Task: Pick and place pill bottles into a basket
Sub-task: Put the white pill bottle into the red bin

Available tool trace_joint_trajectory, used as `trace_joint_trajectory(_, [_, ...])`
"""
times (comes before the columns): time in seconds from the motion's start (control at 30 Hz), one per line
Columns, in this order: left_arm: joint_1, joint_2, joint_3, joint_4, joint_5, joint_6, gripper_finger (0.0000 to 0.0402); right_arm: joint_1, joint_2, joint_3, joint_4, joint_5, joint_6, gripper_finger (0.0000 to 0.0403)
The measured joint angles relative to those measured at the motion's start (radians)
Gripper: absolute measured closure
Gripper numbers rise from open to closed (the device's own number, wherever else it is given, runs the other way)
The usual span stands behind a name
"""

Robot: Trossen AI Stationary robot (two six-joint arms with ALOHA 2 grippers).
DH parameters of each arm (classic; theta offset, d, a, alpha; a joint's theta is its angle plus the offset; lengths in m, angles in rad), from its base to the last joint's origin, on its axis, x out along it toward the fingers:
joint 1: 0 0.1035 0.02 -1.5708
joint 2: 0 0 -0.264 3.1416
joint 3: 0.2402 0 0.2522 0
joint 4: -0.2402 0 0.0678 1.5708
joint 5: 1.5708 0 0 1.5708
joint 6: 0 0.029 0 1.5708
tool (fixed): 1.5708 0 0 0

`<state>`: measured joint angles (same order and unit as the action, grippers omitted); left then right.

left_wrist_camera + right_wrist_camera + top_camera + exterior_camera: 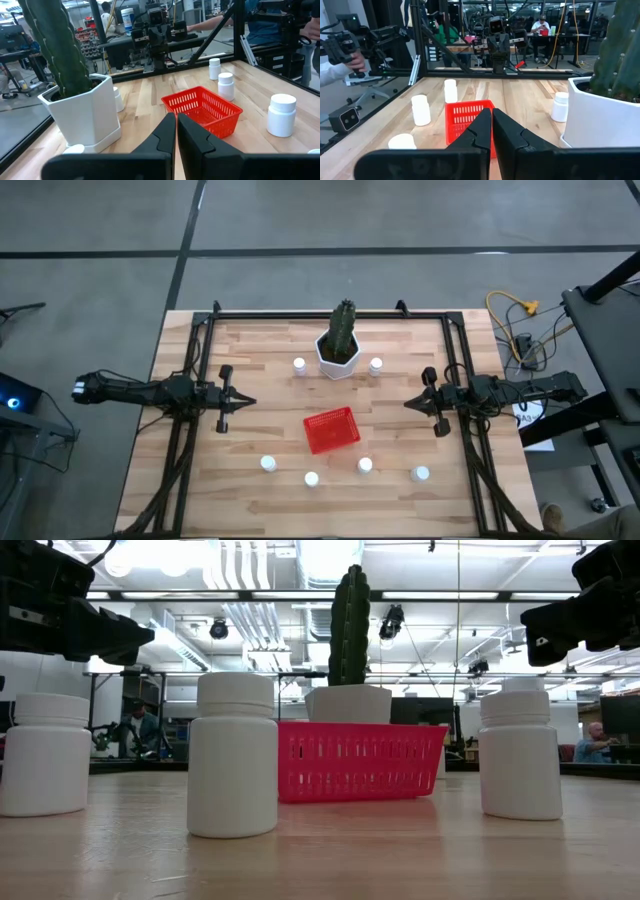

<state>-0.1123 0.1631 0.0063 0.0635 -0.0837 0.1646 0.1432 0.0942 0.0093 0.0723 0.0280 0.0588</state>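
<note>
High view shows the red basket (331, 430) just below the table's centre with nothing in it, so the task looks unstarted. The six pill bottles (365, 466) stand scattered round it: four in a loose arc from about 7 to 4 o'clock of the basket, near the front edge, and two farther back at about 11 and 1 o'clock, one on each side of the white pot (338, 356) holding the cactus (344, 326). That spread seems meant to give each arm bottles on its own side. The left gripper (240, 401) hangs at 9 o'clock of the basket, the right gripper (414, 404) at 3 o'clock, both well apart from any bottle and pointing inward across the wooden table (200, 470). In each wrist view the arm's own two dark fingers lie pressed together with nothing between them, so both look parked in a ready pose. My guess is that each must spread its fingers before dropping over a cap.
</note>
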Motion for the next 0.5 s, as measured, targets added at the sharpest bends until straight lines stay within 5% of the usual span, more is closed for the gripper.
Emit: trace_joint_trajectory(0.5, [0.0, 0.0, 0.0, 0.005, 0.0, 0.0, 0.0402, 0.0, 0.0, 0.0, 0.013, 0.0, -0.031, 0.0394])
